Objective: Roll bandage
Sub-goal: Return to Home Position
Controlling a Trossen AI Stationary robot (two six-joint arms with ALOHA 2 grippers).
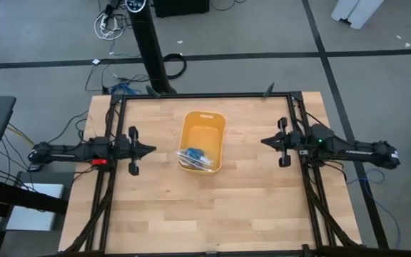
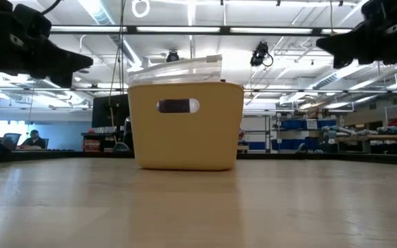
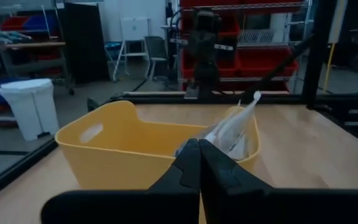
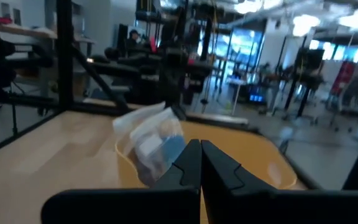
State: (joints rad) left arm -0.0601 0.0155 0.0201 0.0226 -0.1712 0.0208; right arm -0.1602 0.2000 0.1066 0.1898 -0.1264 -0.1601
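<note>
A yellow plastic bin (image 1: 203, 140) stands on the table's middle. At its near end lies a clear crinkled plastic bag (image 1: 194, 158) with the blue bandage (image 1: 195, 153) inside; the bag's top sticks up over the rim (image 3: 238, 124) (image 4: 146, 134). My left gripper (image 1: 153, 149) hovers shut and empty to the left of the bin. My right gripper (image 1: 262, 141) hovers shut and empty to its right. Both point at the bin, above the table.
A black frame (image 1: 205, 98) runs round the table's left, far and right sides. The wooden top (image 1: 212, 214) lies bare near the front edge. A person (image 2: 32, 140) sits far off in the room behind.
</note>
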